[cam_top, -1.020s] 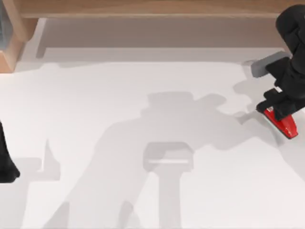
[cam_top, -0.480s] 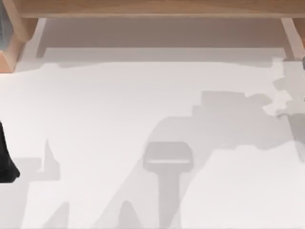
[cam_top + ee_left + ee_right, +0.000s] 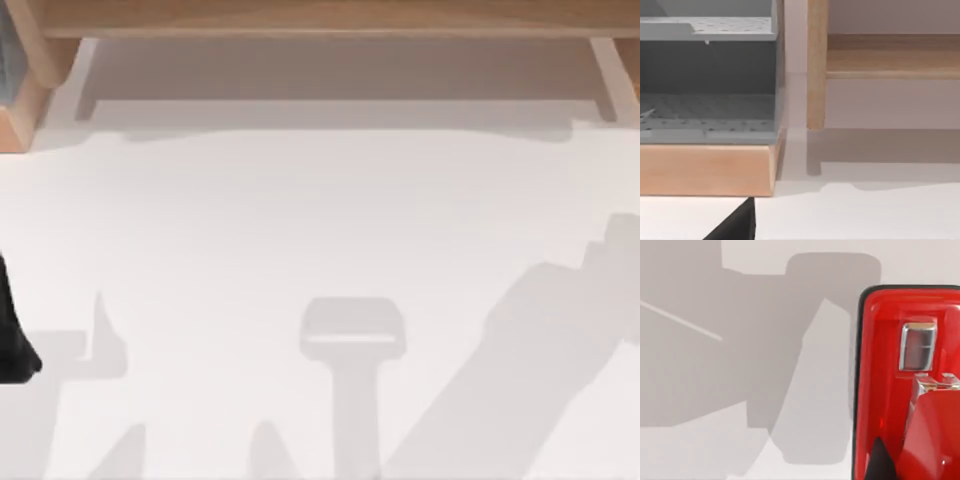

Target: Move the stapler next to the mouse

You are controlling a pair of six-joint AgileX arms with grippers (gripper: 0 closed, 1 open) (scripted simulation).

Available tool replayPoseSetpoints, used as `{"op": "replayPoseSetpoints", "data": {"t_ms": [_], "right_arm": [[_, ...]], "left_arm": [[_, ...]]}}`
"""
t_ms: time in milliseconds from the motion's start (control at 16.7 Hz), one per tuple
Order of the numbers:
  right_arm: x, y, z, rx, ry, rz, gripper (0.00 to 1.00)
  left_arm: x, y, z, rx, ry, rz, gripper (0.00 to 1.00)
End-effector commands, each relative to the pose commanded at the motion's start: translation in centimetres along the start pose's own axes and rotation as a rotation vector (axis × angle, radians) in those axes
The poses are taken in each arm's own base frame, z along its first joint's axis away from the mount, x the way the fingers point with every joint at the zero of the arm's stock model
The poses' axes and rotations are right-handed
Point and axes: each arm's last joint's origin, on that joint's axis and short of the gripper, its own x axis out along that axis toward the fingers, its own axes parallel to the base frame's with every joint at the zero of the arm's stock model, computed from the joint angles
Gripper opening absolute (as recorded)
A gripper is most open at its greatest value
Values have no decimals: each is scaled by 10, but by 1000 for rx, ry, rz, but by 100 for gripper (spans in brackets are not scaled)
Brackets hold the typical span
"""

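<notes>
The stapler [image 3: 890, 390] is glossy red with a small silver metal part [image 3: 917, 346], seen very close in the right wrist view, above the white table [image 3: 700, 455]. My right gripper [image 3: 910, 465] is shut on it, and one dark fingertip [image 3: 880, 464] lies against its red body. The mouse is out of view. My left arm [image 3: 12, 345] stays parked at the table's left edge in the top view.
A wooden shelf frame [image 3: 320, 18] runs along the back of the table. At the back left, a grey perforated rack [image 3: 705, 107] sits on a wooden base [image 3: 705, 170] beside a wooden post [image 3: 816, 65]. The right arm's shadow [image 3: 530, 370] falls at lower right.
My right arm has carried the stapler off the right edge of the top view, and its shadow has slid toward the lower right. The left arm has not moved.
</notes>
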Motion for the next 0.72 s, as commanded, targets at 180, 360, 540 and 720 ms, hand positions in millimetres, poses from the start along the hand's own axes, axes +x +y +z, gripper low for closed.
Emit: {"op": "replayPoseSetpoints", "data": {"t_ms": [180, 360, 540, 720], "right_arm": [[-6, -30, -14, 72, -42, -1, 0], [-11, -45, -21, 108, -76, -7, 0], [-11, -46, -21, 111, -79, -8, 0], [-9, -44, -20, 107, -71, -5, 0]], "left_arm": [[0, 0, 0, 0, 0, 0, 100], [0, 0, 0, 0, 0, 0, 100], [0, 0, 0, 0, 0, 0, 100], [0, 0, 0, 0, 0, 0, 100]]}}
